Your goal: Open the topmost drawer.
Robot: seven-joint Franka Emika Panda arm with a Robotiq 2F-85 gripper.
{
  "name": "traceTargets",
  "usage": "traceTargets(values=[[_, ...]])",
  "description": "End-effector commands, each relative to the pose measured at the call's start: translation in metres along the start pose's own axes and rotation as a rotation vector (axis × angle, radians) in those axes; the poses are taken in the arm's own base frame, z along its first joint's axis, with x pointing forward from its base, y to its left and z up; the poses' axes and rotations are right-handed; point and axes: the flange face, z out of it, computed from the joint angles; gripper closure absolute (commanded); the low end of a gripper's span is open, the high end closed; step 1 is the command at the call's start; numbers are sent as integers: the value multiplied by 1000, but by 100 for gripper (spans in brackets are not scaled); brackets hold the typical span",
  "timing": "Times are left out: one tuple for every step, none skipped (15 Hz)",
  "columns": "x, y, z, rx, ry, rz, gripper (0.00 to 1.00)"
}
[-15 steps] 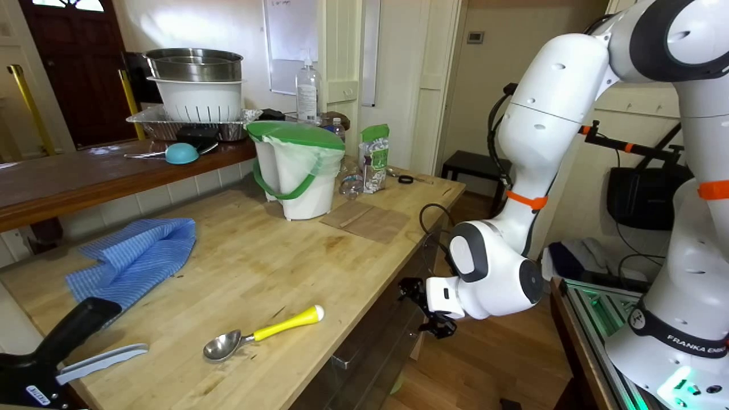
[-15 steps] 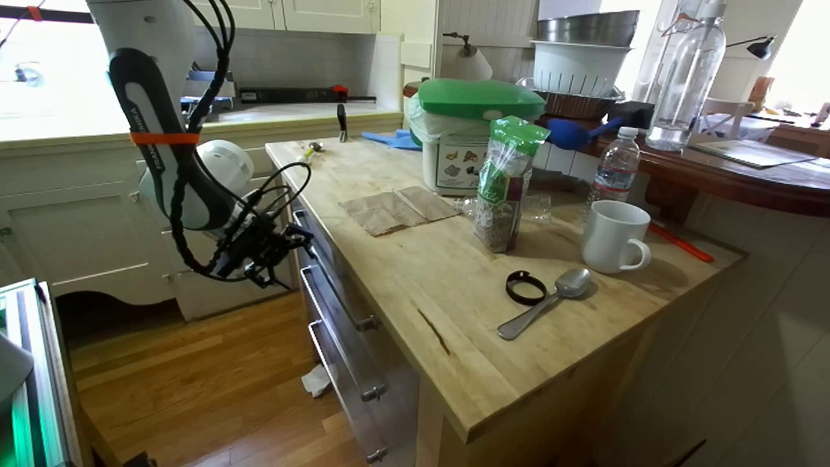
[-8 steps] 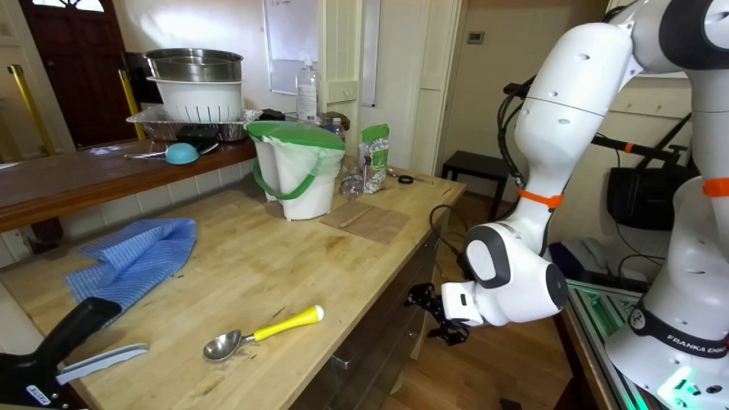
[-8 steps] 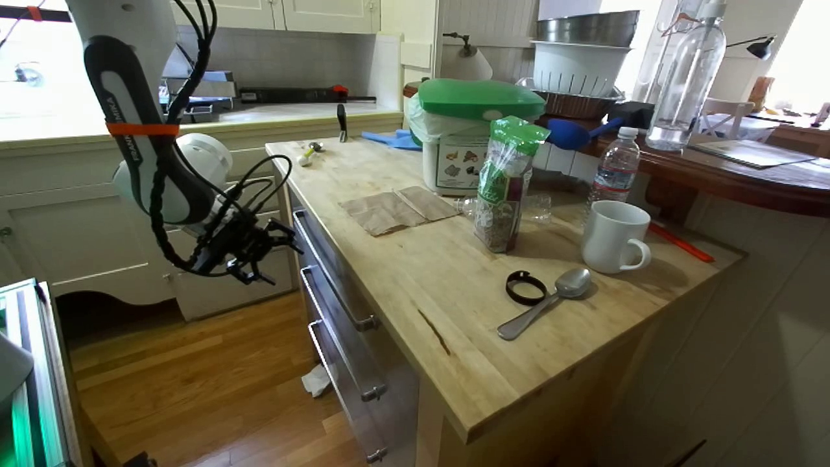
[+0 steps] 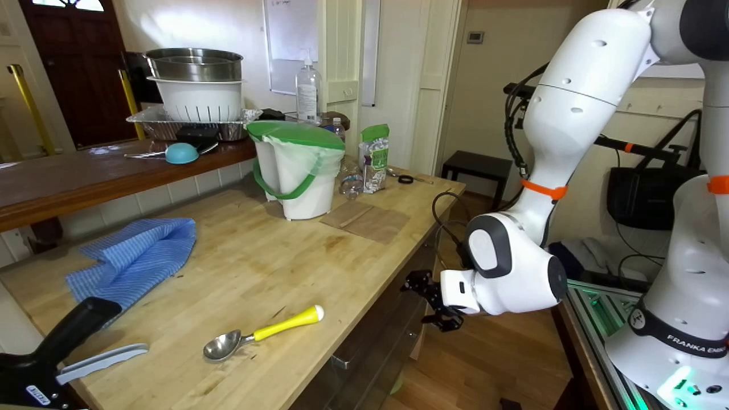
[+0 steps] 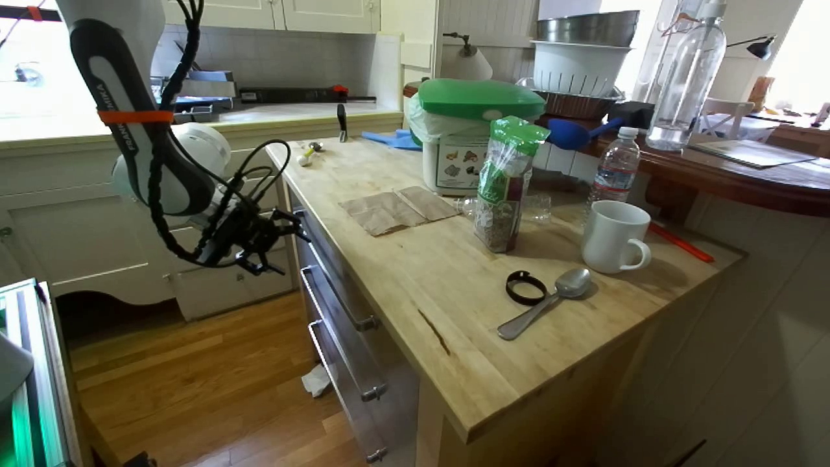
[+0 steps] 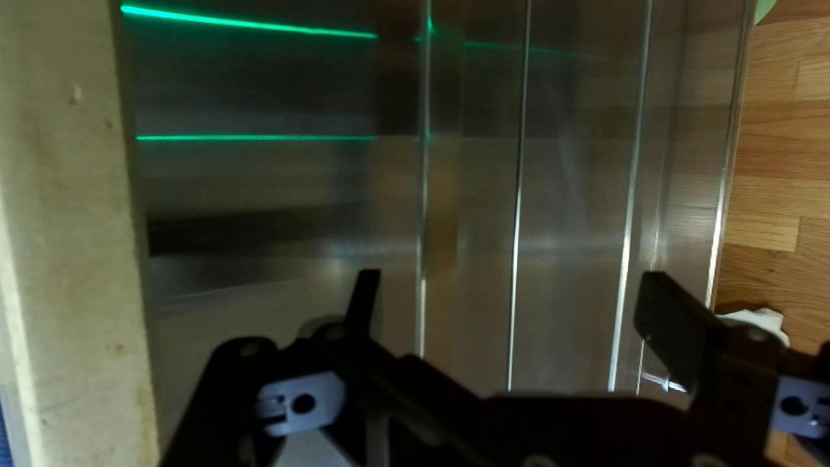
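Approach looks like the current step: the hand (image 7: 511, 284), wide and empty, faces the closed topmost drawer (image 7: 259, 201) just under the worktop (image 6: 415, 279). Next, probably, grip its handle (image 6: 334, 285) and pull.

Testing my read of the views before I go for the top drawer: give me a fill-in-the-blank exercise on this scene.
1. In the wrist view, the tool is ____, not shut.
2. The topmost drawer is ____, not open.
3. The scoop handle is mostly ____.
4. On the counter, beside the black ring, lies a metal ____.

Missing words: open; closed; yellow; spoon.
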Motion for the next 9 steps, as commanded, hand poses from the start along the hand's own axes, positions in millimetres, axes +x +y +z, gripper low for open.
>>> traceTargets(values=[[-3, -4, 13, 10, 4, 6, 0], [-4, -3, 16, 16, 5, 12, 0], [-5, -2, 19, 15, 4, 13, 0], [-6, 0, 23, 19, 4, 15, 0], [-6, 1, 27, 18, 2, 13, 0], [-6, 2, 30, 20, 1, 14, 0], [-7, 3, 35, 25, 0, 17, 0], [-7, 4, 39, 27, -1, 20, 0], [-6, 4, 43, 33, -1, 22, 0]])
